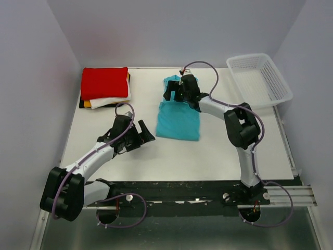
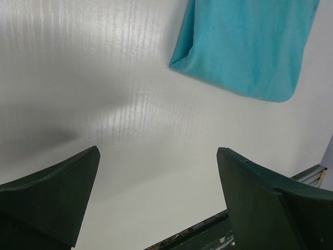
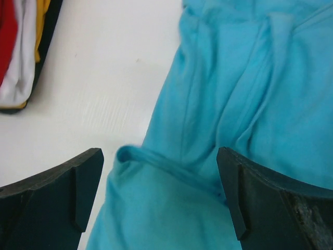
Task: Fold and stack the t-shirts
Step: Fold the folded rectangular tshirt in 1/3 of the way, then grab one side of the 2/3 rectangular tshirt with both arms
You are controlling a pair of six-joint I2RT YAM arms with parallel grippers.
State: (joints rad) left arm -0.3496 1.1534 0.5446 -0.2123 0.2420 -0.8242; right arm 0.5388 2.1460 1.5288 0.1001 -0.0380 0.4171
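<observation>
Shirts: four stacked at ten o'clock, turquoise one mid-table, both grippers spread

Taking the top view as a clock face with twelve at the far edge of the table (image 1: 218,151), the stack of folded t-shirts (image 1: 105,88) lies at about ten o'clock. The red shirt (image 1: 104,82) is on top. In the right wrist view the white shirt (image 3: 21,62), the yellow-orange shirt (image 3: 42,15) and the black shirt (image 3: 52,18) show as edges under it.

At about eight o'clock the left arm reaches in. The left gripper (image 1: 144,133) sits just left of centre with its jaws released and wide apart. In its own wrist view it holds nothing and has only bare table between the fingers (image 2: 57,192).

The turquoise shirt (image 1: 178,121) lies just past centre toward twelve o'clock. It forms a long, narrow shape running near to far, smooth at the near end and bunched at the far end.

The right gripper (image 1: 174,94) is over that far, rumpled end. Its jaws are spread, not clenched. In its wrist view creased turquoise cloth and a rolled hem lie between the fingertips (image 3: 78,182). Whether the tips touch the cloth I cannot tell.

At about two o'clock the white mesh basket (image 1: 258,79) sits at the table's far right corner, well apart from the shirts.
</observation>
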